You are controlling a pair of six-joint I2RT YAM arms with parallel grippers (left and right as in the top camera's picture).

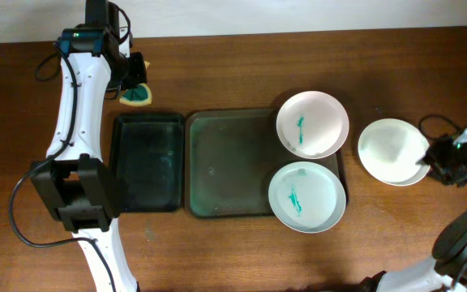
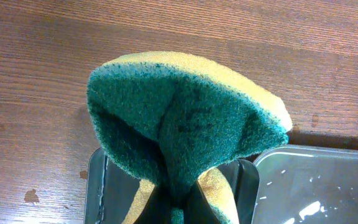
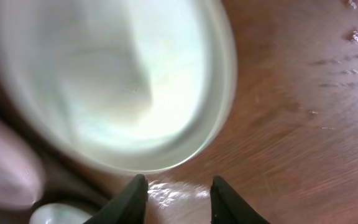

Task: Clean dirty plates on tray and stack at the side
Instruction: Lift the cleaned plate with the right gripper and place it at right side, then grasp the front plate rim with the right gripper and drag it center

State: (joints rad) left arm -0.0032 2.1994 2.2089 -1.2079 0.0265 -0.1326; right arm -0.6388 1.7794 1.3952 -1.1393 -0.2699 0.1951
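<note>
Two white plates with green smears sit on the right end of the dark tray [image 1: 233, 162]: one at the back [image 1: 313, 123], one at the front [image 1: 307, 197]. A clean white plate [image 1: 392, 151] lies on the wood to the right; it fills the right wrist view [image 3: 104, 81], blurred. My right gripper [image 1: 443, 161] is open and empty just off that plate's right edge, its fingertips [image 3: 174, 194] apart over bare wood. My left gripper [image 1: 136, 83] is shut on a yellow-and-green sponge [image 2: 185, 124], held folded above the table behind the black tray [image 1: 146, 162].
The black tray lies left of the dark tray, and its corner shows in the left wrist view [image 2: 98, 180]. A cable [image 1: 428, 122] runs behind the clean plate. The wall edge is at the back of the table.
</note>
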